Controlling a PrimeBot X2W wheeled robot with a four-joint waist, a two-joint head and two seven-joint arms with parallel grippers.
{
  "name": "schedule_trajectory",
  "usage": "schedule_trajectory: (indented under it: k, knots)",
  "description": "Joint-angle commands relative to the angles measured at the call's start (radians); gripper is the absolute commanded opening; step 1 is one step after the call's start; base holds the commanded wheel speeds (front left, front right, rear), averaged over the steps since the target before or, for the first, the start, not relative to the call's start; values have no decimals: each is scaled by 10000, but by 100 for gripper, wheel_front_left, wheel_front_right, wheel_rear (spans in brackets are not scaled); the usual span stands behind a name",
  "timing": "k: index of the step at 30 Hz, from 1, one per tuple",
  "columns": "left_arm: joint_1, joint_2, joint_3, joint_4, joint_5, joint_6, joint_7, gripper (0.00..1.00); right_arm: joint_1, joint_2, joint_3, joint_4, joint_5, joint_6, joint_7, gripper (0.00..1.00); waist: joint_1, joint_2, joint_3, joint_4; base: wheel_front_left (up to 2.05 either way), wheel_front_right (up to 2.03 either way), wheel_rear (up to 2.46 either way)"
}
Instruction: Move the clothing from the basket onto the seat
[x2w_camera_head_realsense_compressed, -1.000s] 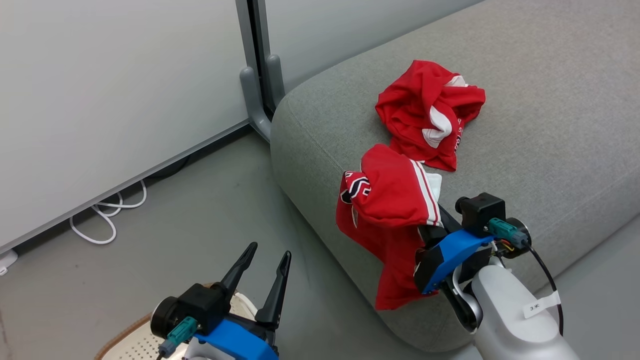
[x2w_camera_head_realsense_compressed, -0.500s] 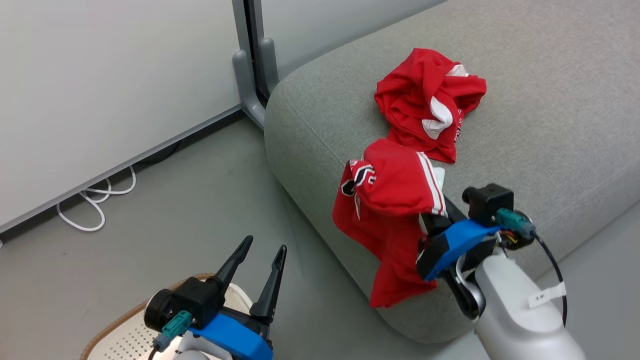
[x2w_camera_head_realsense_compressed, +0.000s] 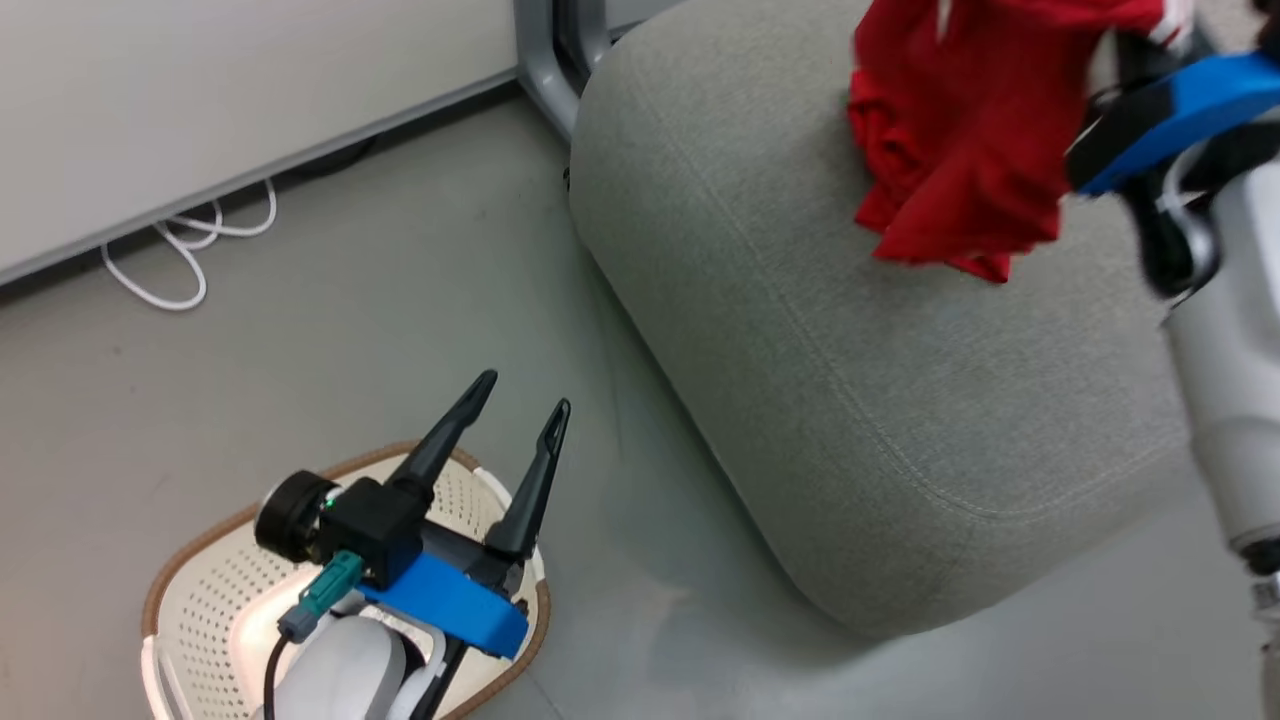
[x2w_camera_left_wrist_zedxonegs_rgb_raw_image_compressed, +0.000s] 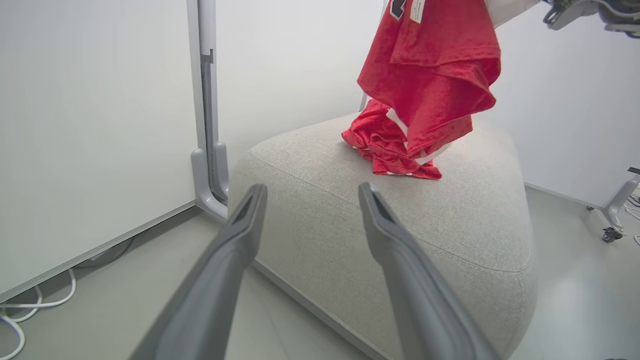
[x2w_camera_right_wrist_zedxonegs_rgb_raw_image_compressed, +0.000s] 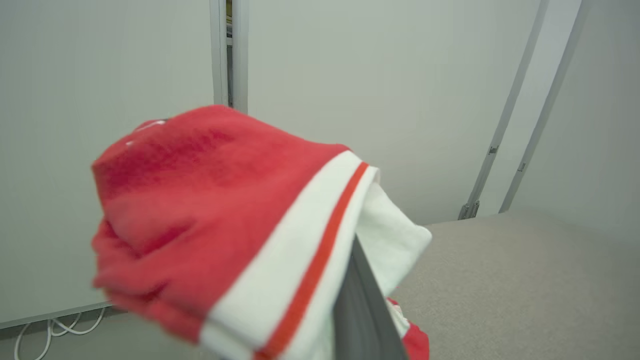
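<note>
My right gripper (x2w_camera_head_realsense_compressed: 1120, 60) is shut on one piece of the red clothing (x2w_camera_head_realsense_compressed: 950, 130), which hangs bunched from it above the grey seat (x2w_camera_head_realsense_compressed: 850, 400). In the right wrist view its white-and-red striped hem (x2w_camera_right_wrist_zedxonegs_rgb_raw_image_compressed: 300, 270) drapes over my shut fingers (x2w_camera_right_wrist_zedxonegs_rgb_raw_image_compressed: 362, 310). The left wrist view has the hanging garment (x2w_camera_left_wrist_zedxonegs_rgb_raw_image_compressed: 430, 75) clear of the cushion, and a second red garment (x2w_camera_left_wrist_zedxonegs_rgb_raw_image_compressed: 380, 145) lying crumpled on the seat (x2w_camera_left_wrist_zedxonegs_rgb_raw_image_compressed: 400, 225) under it. My left gripper (x2w_camera_head_realsense_compressed: 525, 392) is open and holds nothing. It hovers over the cream basket (x2w_camera_head_realsense_compressed: 215, 590) on the floor.
A grey post foot (x2w_camera_head_realsense_compressed: 545, 70) stands at the seat's far corner against the white wall panel. A white cable (x2w_camera_head_realsense_compressed: 190, 260) loops on the floor along the wall. A wheeled stand's leg (x2w_camera_left_wrist_zedxonegs_rgb_raw_image_compressed: 617, 205) shows beyond the seat.
The head camera has tipped down, bringing more of the basket into view. My right gripper has risen with the garment, lifting it off the seat's edge. The left gripper stays open.
</note>
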Motion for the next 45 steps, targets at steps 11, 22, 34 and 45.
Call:
schedule_trajectory:
  k: [11, 22, 34, 45]
  knots:
    - [-1456, 544, -131, -1083, 620, -9, -28, 100, -1480, -2133, -2673, 107, -469, 1, -133, 0, -1, 0, 2993, 1838, 0, 0, 0]
    - [-1804, 754, 218, -2212, 1057, 1, -27, 100, -862, -2125, -4195, 945, -816, 1, -521, 0, -1, 0, 4625, 2444, 0, 0, 0]
    - [-1618, 637, 560, -2406, 1228, -4, -27, 100, -797, -1505, -4688, 931, -1758, 1, -637, 100, -1, 0, 4699, 2499, 0, 0, 0]
    - [-1473, 293, 718, -2141, 1115, -9, -27, 100, -60, -1227, -4625, 382, -1876, 1, -639, 100, -1, 0, 4091, 2536, 0, 0, 0]
